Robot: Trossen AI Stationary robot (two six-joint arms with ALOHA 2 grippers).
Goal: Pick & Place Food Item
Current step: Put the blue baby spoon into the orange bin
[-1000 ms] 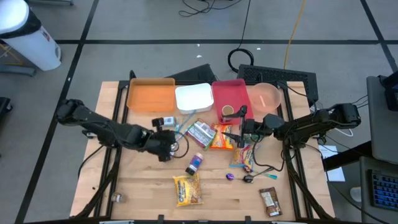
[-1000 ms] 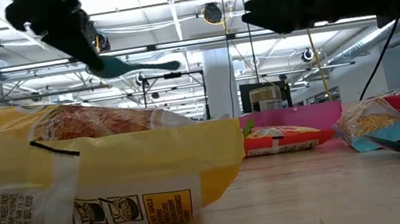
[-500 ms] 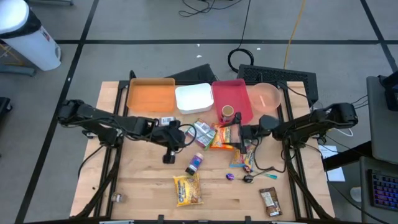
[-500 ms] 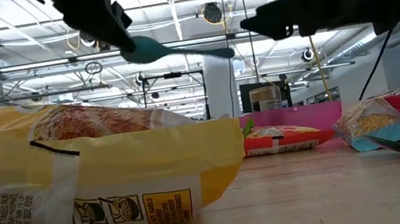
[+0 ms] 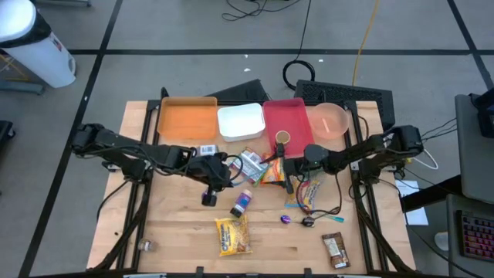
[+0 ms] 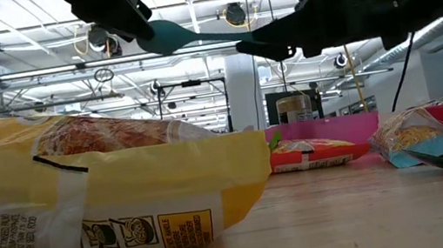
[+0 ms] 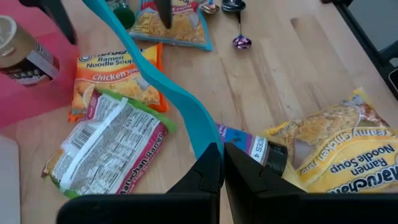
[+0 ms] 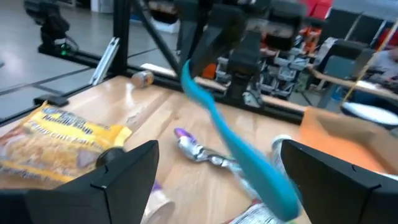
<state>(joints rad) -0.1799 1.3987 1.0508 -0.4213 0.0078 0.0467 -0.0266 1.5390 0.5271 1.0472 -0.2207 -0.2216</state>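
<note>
Nearest the low camera, my yellow noodle bag lay flat on the surface, untouched. Above it my left tool was clamped on the bowl of the teal spoon, which it carried clear of the wood. Over the last second I had swung that arm from the left side in toward the middle, so the spoon's far end now pointed at the cluster of packets. In the same stretch the right tool had come inward too; its fingers stood wide with nothing between them, and the handle's tip sat just before them. I judged that a handover was being set up, not yet a pick of any food.

Below the spoon lay the small dark bottle and the green ramen packet, with the orange chicken soup packet just beyond. Those crowded any descent. Farther off stood the pink tray holding a brown-lidded jar, beside the white tray and the orange tray.
</note>
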